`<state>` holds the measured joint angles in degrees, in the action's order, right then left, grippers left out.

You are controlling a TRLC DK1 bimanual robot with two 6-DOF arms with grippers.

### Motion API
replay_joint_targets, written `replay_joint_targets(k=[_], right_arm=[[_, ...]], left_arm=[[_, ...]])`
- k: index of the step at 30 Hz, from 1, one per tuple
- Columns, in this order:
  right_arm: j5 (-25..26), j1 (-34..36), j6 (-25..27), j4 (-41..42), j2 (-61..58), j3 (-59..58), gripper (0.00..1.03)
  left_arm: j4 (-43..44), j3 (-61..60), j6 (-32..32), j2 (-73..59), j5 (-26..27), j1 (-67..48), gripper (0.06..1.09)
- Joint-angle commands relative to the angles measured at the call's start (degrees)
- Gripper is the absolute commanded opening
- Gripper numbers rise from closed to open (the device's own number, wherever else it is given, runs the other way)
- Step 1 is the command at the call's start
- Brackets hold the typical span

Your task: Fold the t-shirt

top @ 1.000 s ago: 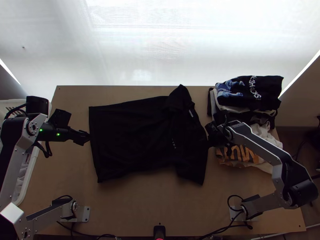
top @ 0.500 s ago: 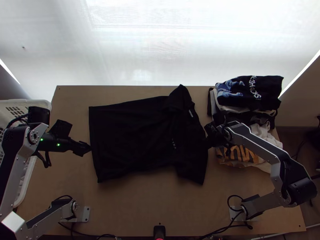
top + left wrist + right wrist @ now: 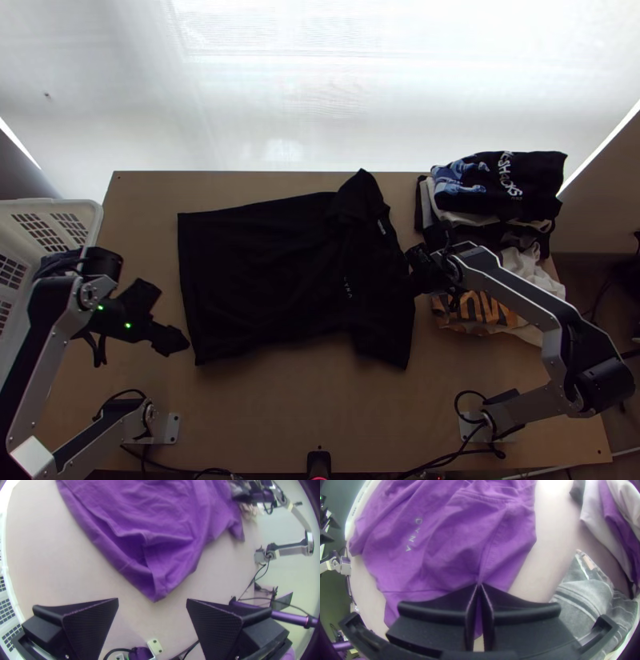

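Observation:
The black t-shirt point(image 3: 272, 272) lies spread on the table in the top view, hem toward the left, collar and sleeves toward the right. My left gripper point(image 3: 186, 346) is beside the hem's near corner. In the left wrist view my left gripper point(image 3: 152, 603) stands open, with the corner of the t-shirt point(image 3: 156, 588) just beyond its fingers, untouched. My right gripper point(image 3: 414, 282) is at the t-shirt's right side. The right wrist view has my right gripper point(image 3: 479, 586) shut on the t-shirt point(image 3: 453, 560), whose cloth is pinched between the tips and runs up in creases.
A stack of folded and bunched clothes point(image 3: 512, 188) lies at the table's right, close to the right gripper. The white basket point(image 3: 100, 220) stands at the left edge. Bare table point(image 3: 296, 408) stretches along the near side, between the arm bases.
My left gripper has moved from the middle of the hem toward the table's near edge, to the hem's corner. The right gripper has barely shifted, and the t-shirt lies almost as before.

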<state>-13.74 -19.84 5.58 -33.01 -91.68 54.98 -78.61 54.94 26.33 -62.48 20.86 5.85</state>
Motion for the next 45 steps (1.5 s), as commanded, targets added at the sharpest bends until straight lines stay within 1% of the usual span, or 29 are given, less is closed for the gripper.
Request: replay_joint_targets(k=[1,5,8,10,15,18,22,26,28,35,42,45], right_arm=[[0.03,-0.56,-0.22,-0.03,0.89,0.04,0.03],[0.11,-0.56,-0.14,-0.65,1.77,-0.05,0.03],[0.11,-0.56,-0.05,-0.74,2.38,-0.31,0.03],[0.11,-0.56,-0.05,-0.74,2.73,-0.66,0.03],[0.11,-0.73,-0.31,-0.74,3.09,-0.84,0.03],[0.11,-0.82,-0.31,-0.74,3.44,-0.75,0.03],[0.11,-0.73,-0.40,-0.74,3.52,-1.10,0.03],[0.11,-0.91,-0.66,-0.74,3.52,-1.72,0.03],[0.11,-1.17,-0.66,-0.74,3.52,-1.81,0.03],[0.11,-1.35,-0.75,-0.74,3.52,-1.54,0.03],[0.11,-1.26,-0.75,-0.74,3.52,-1.98,0.03],[0.11,-1.26,-0.75,-0.74,3.79,-2.42,0.03]], left_arm=[[1.44,-8.79,1.45,0.78,-3.81,-11.21,1.04],[6.27,-12.49,3.38,0.34,-6.80,-15.25,1.04],[10.67,-14.60,5.40,0.16,-6.89,-15.69,1.04],[13.39,-15.91,6.02,-1.15,-8.12,-15.51,1.04],[18.05,-16.44,6.72,-6.16,-8.12,-14.20,1.04],[19.90,-16.27,8.92,-7.57,-8.12,-11.82,1.04],[19.81,-13.72,11.03,-7.39,-8.03,-7.69,1.04],[17.44,-9.32,9.53,-10.38,-7.50,-3.39,1.04],[15.06,-7.56,9.27,-11.35,-5.66,-2.07,1.04],[14.36,-4.66,9.27,-12.05,-4.08,1.45,1.04],[14.01,-3.08,9.18,-14.16,-3.55,3.38,1.04],[10.49,-2.20,12.08,-13.02,-2.32,3.56,1.04]])
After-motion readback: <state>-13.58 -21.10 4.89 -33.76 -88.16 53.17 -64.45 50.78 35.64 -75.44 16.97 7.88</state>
